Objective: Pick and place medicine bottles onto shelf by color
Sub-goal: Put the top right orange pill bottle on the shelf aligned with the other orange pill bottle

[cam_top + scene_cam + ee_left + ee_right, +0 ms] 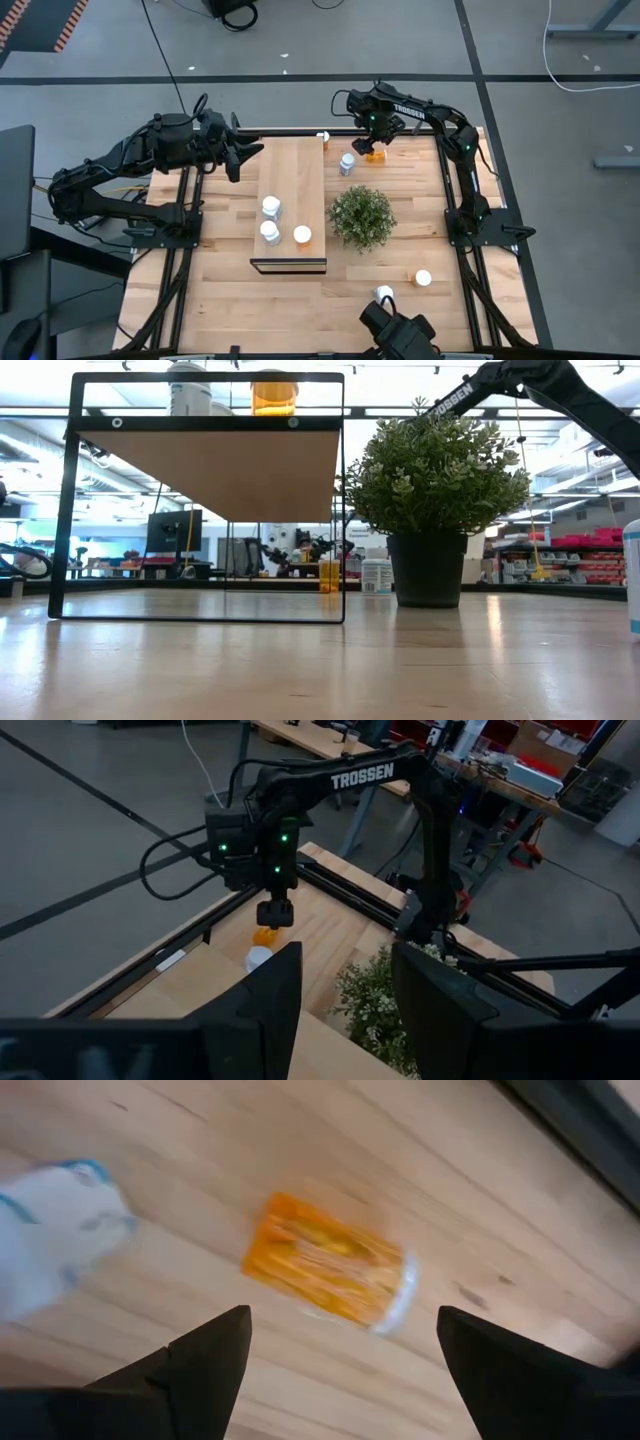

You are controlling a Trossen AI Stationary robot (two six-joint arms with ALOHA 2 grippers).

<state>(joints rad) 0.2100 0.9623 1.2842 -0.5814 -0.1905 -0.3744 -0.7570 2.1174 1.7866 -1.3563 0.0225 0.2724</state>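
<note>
The right arm bends over the table's far edge, its right gripper (340, 1345) pointing down with fingers spread wide above an orange bottle (325, 1275) lying on its side, untouched, just beside a white bottle (55, 1230).

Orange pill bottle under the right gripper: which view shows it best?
Right wrist view: the orange pill bottle lies on its side between open fingers. High view shows a sliver; left wrist a distant blob; low view nothing certain.
</note>
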